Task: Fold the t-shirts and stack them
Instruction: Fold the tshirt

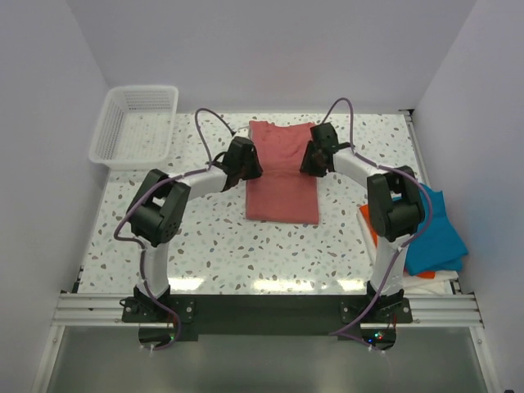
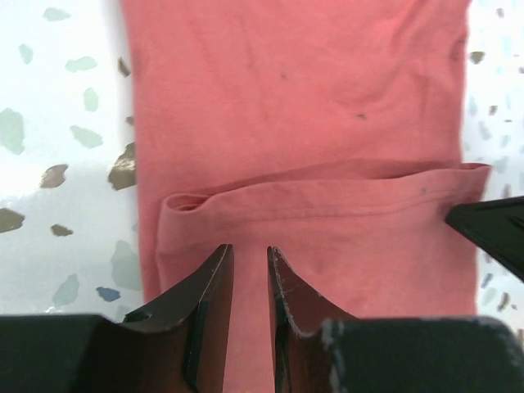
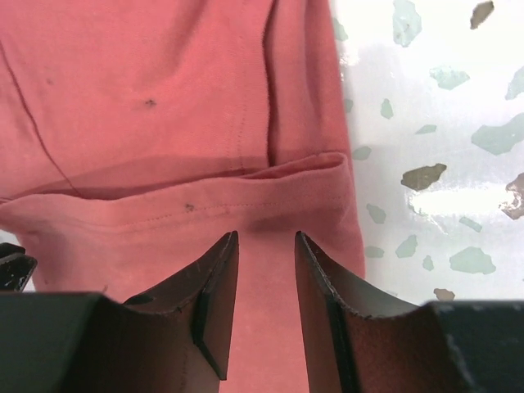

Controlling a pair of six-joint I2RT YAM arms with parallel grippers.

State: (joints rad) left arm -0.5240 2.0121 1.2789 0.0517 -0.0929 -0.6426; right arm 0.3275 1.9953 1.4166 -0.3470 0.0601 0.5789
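The salmon-red t-shirt (image 1: 282, 184) lies in the middle of the table as a long narrow strip, with its near part folded over so that a hem edge (image 2: 327, 176) runs across it. My left gripper (image 1: 257, 166) hovers over the strip's left side, jaws slightly apart with nothing between them (image 2: 250, 250). My right gripper (image 1: 309, 160) hovers over the strip's right side, jaws apart and empty (image 3: 266, 237). The teal-blue t-shirt (image 1: 435, 233) lies crumpled at the table's right edge, with the bright orange t-shirt (image 1: 368, 224) showing beneath it.
A white mesh basket (image 1: 135, 123) stands at the far left corner. White walls close in the table on the left, back and right. Something white (image 1: 434, 278) sticks out under the teal shirt at the front right.
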